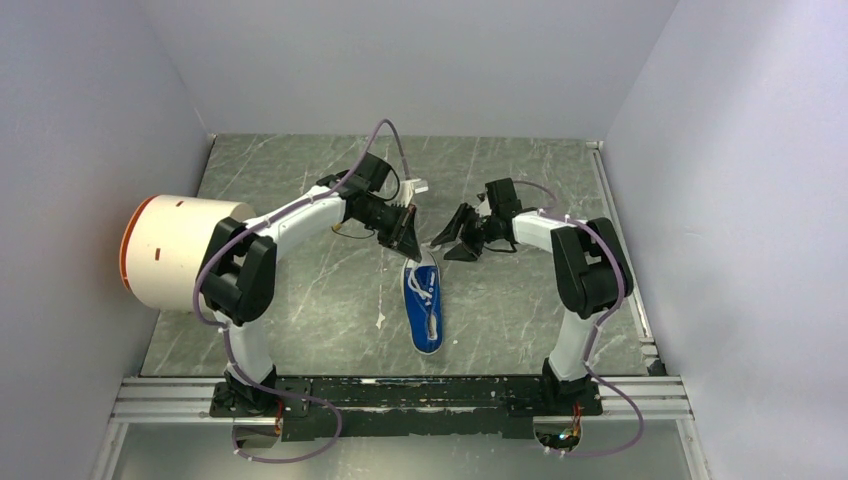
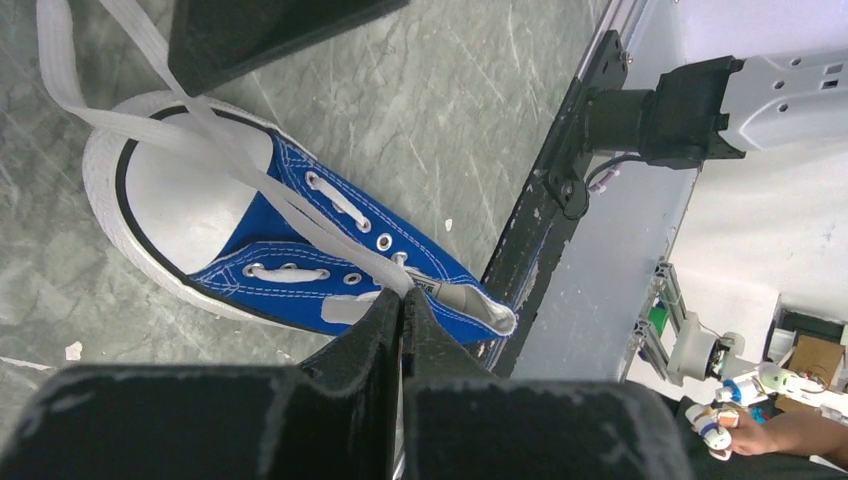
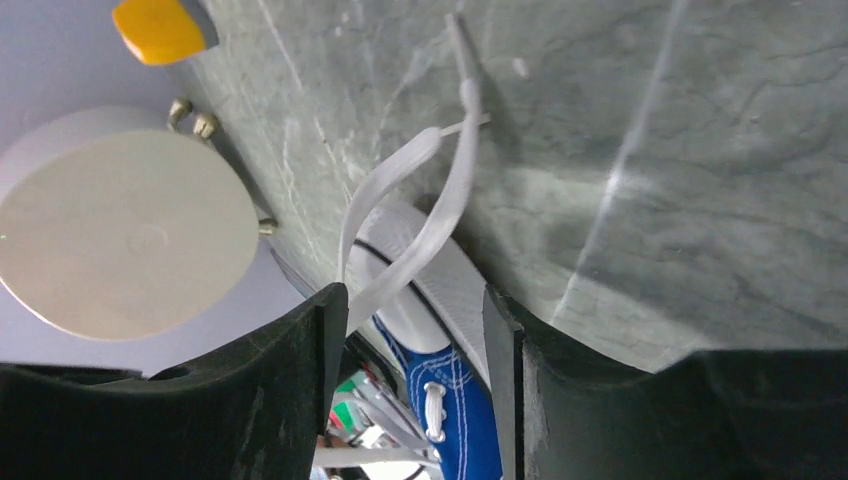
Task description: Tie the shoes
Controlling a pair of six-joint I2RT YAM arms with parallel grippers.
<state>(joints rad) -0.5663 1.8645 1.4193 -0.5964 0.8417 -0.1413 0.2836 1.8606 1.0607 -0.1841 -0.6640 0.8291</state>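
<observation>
Beyond the sneaker (image 1: 424, 305), left fingers (image 2: 355, 345) pinching a lace (image 2: 300, 215), clear only from wrist view, right fingers (image 3: 295, 370) apart.

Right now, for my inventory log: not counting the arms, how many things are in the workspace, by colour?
Blue sneaker with white laces: 1
Yellow block: 1
White cylinder with orange end: 1
Total: 3

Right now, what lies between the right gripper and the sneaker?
Only the white laces: in the right wrist view they loop over the toe of the sneaker, inside the open right gripper.
</observation>
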